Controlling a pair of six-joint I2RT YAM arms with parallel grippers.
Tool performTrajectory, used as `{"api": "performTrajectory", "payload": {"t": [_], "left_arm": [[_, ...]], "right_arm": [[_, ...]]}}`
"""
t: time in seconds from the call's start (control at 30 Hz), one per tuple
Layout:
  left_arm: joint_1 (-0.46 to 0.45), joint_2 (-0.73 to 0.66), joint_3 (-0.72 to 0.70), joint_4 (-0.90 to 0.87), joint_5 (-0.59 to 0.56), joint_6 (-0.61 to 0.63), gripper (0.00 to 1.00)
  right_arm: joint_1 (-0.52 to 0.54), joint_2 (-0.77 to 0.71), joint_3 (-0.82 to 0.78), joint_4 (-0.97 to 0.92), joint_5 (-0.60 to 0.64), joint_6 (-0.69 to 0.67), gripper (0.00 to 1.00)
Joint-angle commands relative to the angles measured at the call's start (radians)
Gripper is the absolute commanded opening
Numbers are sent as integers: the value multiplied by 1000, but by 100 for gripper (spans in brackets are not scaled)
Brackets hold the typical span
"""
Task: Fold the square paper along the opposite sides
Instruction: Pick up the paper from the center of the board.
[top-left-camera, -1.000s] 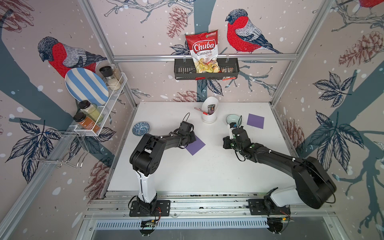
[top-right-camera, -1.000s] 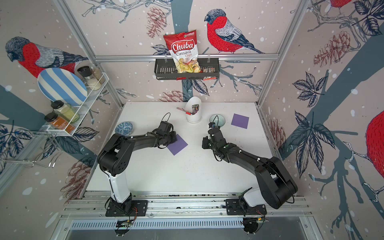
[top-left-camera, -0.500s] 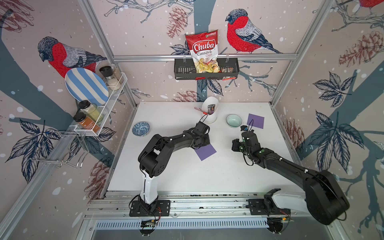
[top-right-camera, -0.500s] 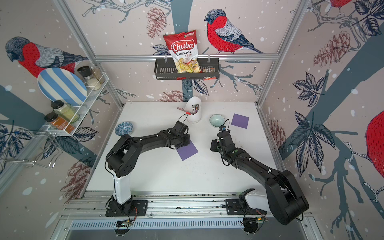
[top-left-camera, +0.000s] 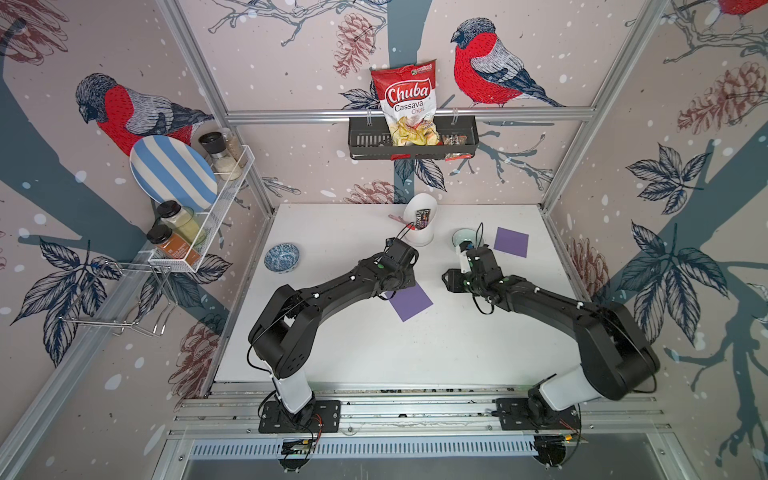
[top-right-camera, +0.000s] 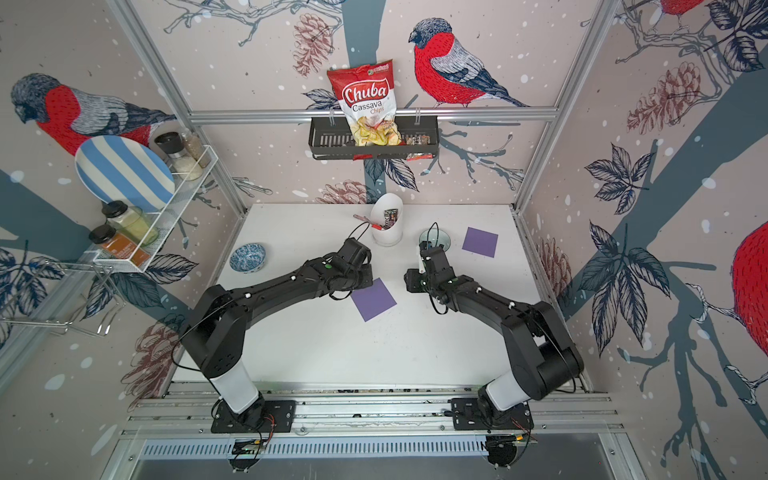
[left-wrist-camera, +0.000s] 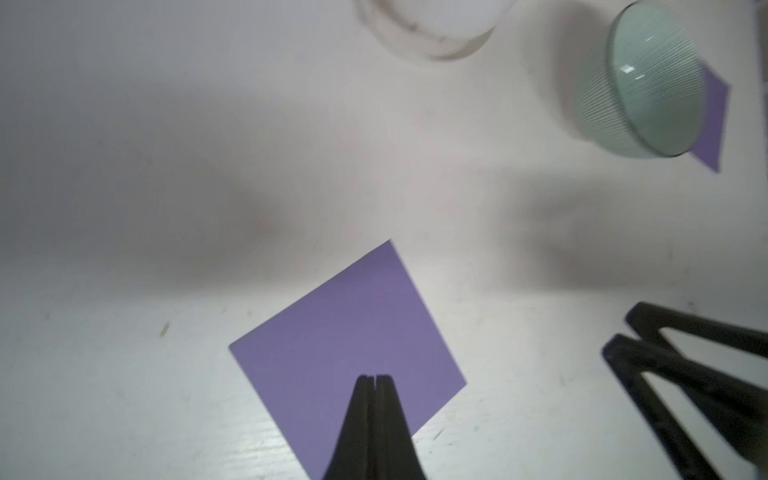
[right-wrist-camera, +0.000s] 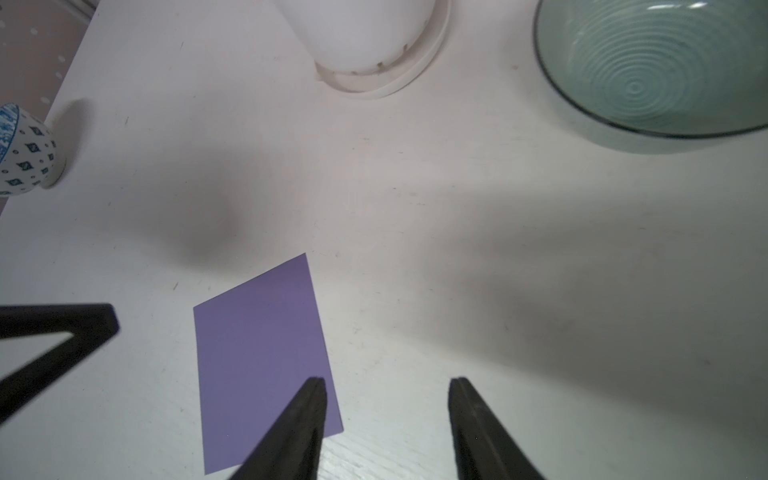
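Note:
A purple square paper lies flat and unfolded on the white table, near its middle. My left gripper is shut, and its joined tips sit over the paper near one corner. In both top views the left wrist covers that corner. My right gripper is open with nothing between its fingers. One fingertip hangs over the paper's edge and the other over bare table. In a top view the right gripper stands just right of the paper.
A second purple paper lies at the back right. Beside it is a pale green bowl. A white cup with utensils stands at the back centre, and a blue patterned bowl sits at the left.
The paper slid right towards the middle with my shut left gripper on it. My right gripper swung right, came back left to the paper's edge, and opened.

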Motion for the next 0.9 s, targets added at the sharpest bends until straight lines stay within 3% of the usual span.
{"api": "performTrajectory", "payload": {"t": [0.0,0.23,0.47,0.87], "left_arm": [[4,18,-44,-31,34,-74,0],[5,28,-88,33,103,-143,0],[23,84,-161,112,188,-226,0],[48,107,-176,69,152,-224,0]], "right_arm": [[18,94,113,-102,-67,-68,60],[57,271,313,-279,-67,-103,66],[132,386,420,-404,11,-166,66],[156,450,480,-474,26,-188,65]]}}
